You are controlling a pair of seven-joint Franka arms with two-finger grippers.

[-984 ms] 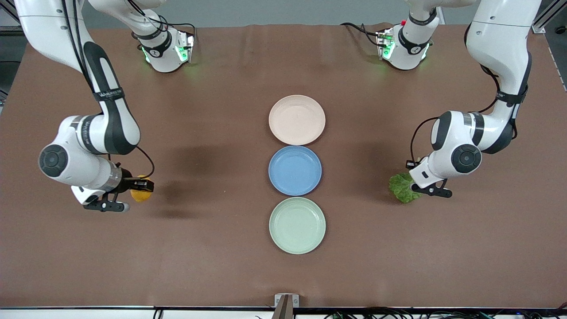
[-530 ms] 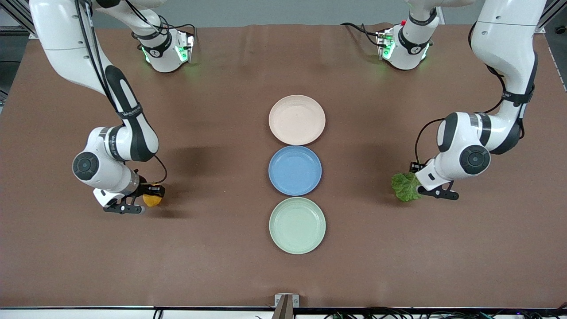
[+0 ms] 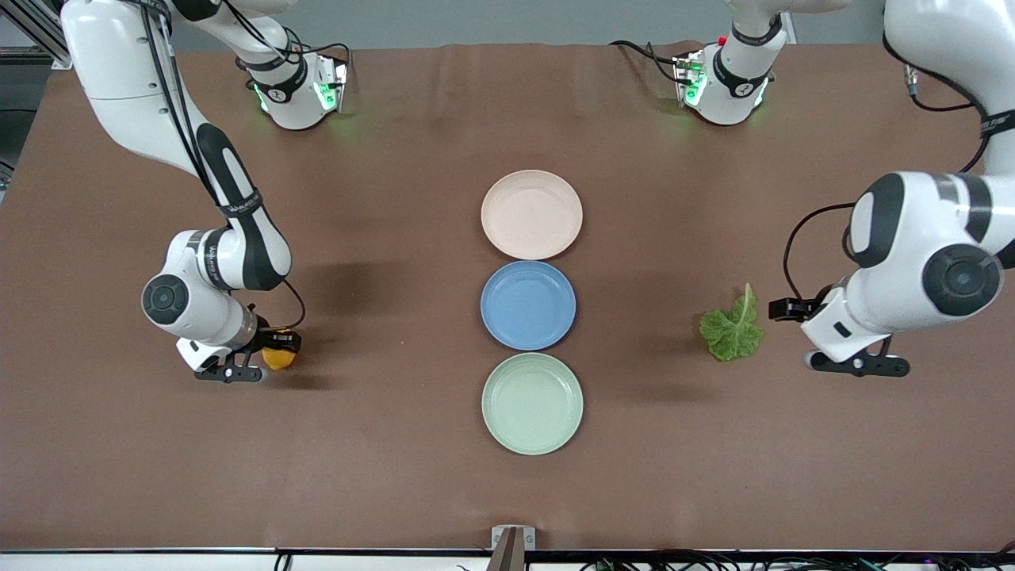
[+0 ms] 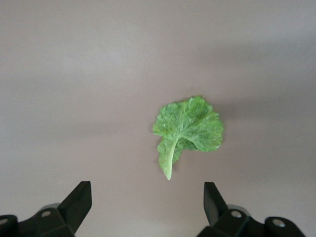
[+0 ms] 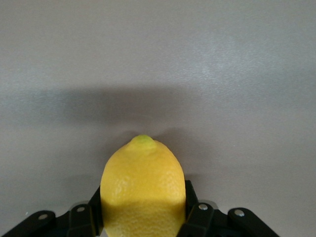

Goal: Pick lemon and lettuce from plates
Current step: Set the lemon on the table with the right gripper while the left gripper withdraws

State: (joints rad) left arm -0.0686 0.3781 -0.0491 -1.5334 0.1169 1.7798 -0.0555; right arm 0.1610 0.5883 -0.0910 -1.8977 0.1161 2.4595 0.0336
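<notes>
1. Right gripper (image 3: 266, 354), low at the right arm's end of the bench (image 3: 396, 492), is clamped on the lemon (image 3: 277, 358). The right wrist view has the fruit wedged between the fingers (image 5: 195, 217), its pointed tip poking straight out from the gripper.

2. The lemon sits at or just off the bench surface; I can't tell whether it touches. Its long axis runs along the gripper's reach, so to my eye the coming move is a simple letting-go right there.

3. Left gripper (image 3: 852, 363) is up over bare bench at the left arm's end, its fingers spread wide and holding nothing.

4. The lettuce (image 3: 732, 331) lies flat on the bench beside that gripper, toward the plates. In the left wrist view the leaf (image 4: 188, 129) is centred ahead of the spread fingers (image 4: 76, 202), stem rib pointing back at them.

5. In the middle, pink plate (image 3: 531, 214), blue plate (image 3: 528, 305) and green plate (image 3: 532, 404) stand in a row, all bare. Both items are well apart from them.
</notes>
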